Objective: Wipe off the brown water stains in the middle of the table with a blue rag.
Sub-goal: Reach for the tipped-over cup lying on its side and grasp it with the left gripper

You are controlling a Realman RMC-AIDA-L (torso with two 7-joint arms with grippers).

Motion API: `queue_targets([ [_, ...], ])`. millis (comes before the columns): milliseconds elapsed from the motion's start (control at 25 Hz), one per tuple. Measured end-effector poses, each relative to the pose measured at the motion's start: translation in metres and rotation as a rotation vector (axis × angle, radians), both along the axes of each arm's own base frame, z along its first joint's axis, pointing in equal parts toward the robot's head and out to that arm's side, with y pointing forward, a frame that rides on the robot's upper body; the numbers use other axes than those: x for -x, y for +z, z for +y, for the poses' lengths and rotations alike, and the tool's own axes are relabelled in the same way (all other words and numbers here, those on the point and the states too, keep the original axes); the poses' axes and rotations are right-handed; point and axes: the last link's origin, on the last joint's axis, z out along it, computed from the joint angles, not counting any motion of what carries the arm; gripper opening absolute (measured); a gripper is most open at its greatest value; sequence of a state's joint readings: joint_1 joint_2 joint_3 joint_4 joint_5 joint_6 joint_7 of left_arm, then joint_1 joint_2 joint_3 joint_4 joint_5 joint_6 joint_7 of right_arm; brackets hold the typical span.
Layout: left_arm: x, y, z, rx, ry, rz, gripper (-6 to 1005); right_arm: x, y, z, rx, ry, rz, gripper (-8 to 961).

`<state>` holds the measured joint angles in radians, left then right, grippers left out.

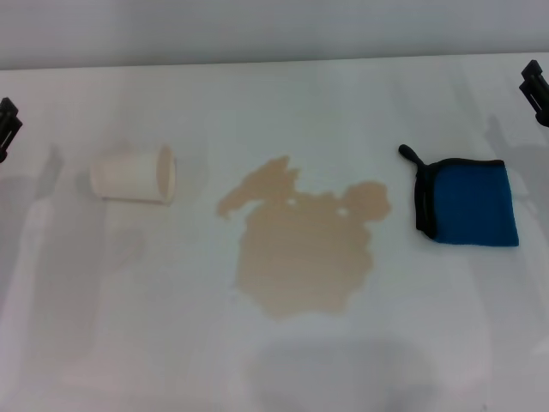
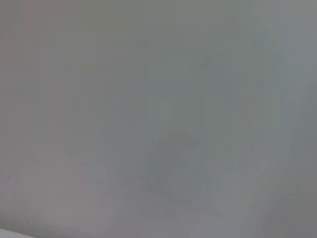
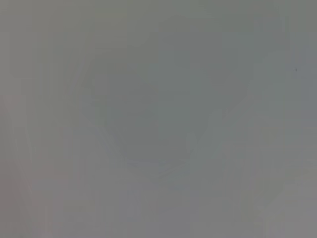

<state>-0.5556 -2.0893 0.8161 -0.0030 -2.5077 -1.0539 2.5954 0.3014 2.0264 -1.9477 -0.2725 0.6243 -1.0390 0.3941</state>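
From the head view, the white bench (image 1: 283, 369) filled nearly everything before me. The brown stain (image 1: 300, 249) lay in its middle, a flat tan puddle with lobed edges, one arm of it reaching up and to my left and another lobe bulging toward my right. The blue rag (image 1: 470, 203) lay flat and folded on the bench to the right of the stain, near it but not touching it, with its black trim along the edge facing the stain and a black loop (image 1: 409, 154) sticking out from its far left corner. A white paper cup (image 1: 135, 178) lay on its side well to the left of the stain, its open mouth turned toward the puddle, apart from it. My left hand (image 1: 7, 124) showed only as a dark piece at the left edge of the view, above the bench and away from the cup; I could not tell how its fingers stood. My right hand (image 1: 535, 90) showed the same way at the right edge, beyond and to the right of the rag, clear of it; there too I could not tell whether it was spread or closed.

From my left wrist I saw only a plain grey surface, with nothing on it that I could name.

From my right wrist the same: an even grey field, with no hand, rag or stain to make out.
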Motion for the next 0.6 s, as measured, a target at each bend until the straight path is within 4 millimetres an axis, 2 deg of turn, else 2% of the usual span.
queue_targets([
  [600, -0.0012, 0.0014, -0.0007, -0.012, -0.008, -0.017, 866, -0.0039, 0.0021, -0.0025, -0.003, -0.009, 0.009, 864],
])
